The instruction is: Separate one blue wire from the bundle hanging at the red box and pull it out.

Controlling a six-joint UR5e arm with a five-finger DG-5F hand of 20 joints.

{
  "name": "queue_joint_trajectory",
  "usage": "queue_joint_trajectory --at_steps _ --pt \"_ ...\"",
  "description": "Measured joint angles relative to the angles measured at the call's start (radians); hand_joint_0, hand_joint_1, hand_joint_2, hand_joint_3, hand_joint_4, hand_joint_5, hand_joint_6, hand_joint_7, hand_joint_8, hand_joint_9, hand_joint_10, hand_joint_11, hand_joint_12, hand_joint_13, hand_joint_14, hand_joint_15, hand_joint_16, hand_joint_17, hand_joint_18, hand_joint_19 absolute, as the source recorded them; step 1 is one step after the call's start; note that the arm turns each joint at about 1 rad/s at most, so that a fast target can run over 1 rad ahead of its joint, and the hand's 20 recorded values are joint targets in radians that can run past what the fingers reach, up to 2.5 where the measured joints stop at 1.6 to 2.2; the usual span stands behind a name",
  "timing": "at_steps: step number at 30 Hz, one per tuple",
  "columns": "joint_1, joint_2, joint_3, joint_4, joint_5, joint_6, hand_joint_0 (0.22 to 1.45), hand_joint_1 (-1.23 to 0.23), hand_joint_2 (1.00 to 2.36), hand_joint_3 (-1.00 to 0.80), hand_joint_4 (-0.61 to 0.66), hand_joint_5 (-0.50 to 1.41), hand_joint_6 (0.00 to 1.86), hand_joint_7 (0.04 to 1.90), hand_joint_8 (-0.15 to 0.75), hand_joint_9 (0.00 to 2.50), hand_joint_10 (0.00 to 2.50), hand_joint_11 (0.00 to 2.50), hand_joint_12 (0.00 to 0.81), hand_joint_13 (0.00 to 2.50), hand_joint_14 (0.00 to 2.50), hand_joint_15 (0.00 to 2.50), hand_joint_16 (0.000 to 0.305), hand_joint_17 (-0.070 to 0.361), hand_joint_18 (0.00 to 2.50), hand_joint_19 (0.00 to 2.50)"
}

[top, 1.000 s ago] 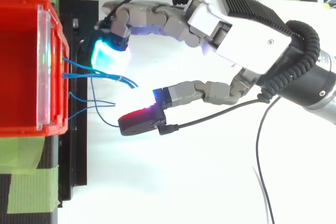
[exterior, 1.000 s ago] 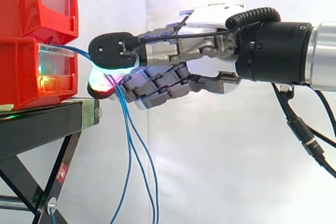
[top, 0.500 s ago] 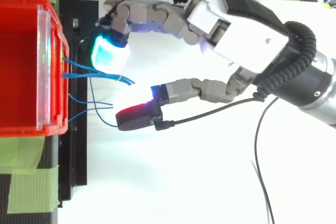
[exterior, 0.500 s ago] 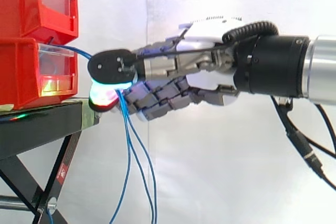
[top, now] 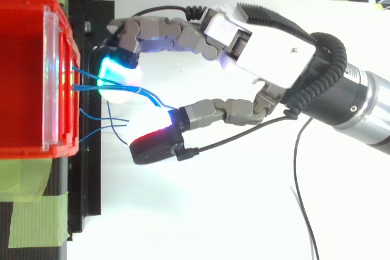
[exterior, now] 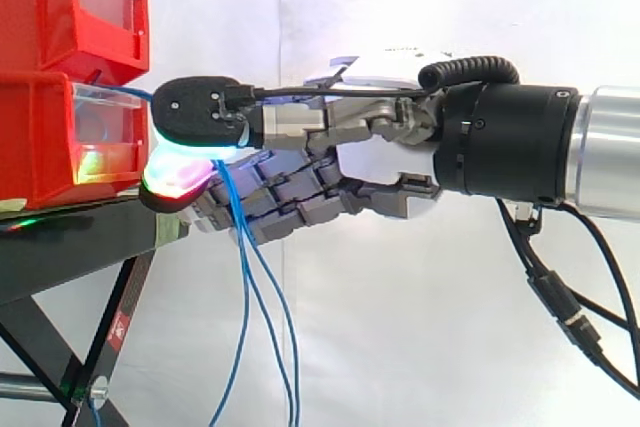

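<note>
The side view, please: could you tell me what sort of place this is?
Probably a robotics lab test bench rather than a factory floor: stacked red bins on a black stand, a plain white curtain behind, and a robot hand at some hanging blue wires.

Stacked bins sit on the stand, left. Wires hang before them; the hand, right, seemingly touches them.

Side view: black stand at the left edge, flat top, crossed black legs beneath; a bolt on its end face; white curtain behind all I see. Top view: green tape in strips near both ends of the stand; white surface beside it.
</note>
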Motion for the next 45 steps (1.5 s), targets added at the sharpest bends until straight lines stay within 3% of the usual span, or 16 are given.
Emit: queue_joint_trajectory --at_steps 6,18,30,36,45 --pt "-0.001 0.000 0.000 -0.001 -0.032 0.035 0.58 -0.72 1.00 -0.48 0.28 -0.11 0.56 1.18 0.343 0.58 0.00 0.17 0.414 0.39 0.01 0.17 0.055 0.123 0.45 0.17" --pt "-0.006 0.000 0.000 -0.001 -0.034 0.058 0.58 -0.72 1.00 -0.48 0.28 -0.11 0.53 1.21 0.341 0.59 0.01 0.17 0.414 0.40 0.01 0.18 0.055 0.123 0.46 0.18" --pt "-0.033 0.000 0.000 -0.010 -0.039 0.058 0.58 -0.69 1.00 -0.47 0.30 -0.11 0.50 1.19 0.342 0.59 0.00 0.17 0.414 0.40 0.01 0.19 0.055 0.123 0.47 0.19" --pt "-0.047 0.001 0.000 -0.015 -0.067 0.058 0.58 -0.69 1.00 -0.47 0.30 -0.11 0.50 1.20 0.342 0.59 0.00 0.17 0.416 0.41 0.01 0.19 0.055 0.123 0.47 0.19" --pt "-0.054 0.011 0.000 -0.016 -0.097 0.061 0.59 -0.72 1.00 -0.45 0.27 -0.10 0.52 1.24 0.343 0.60 0.00 0.17 0.416 0.43 0.01 0.19 0.054 0.121 0.49 0.19"
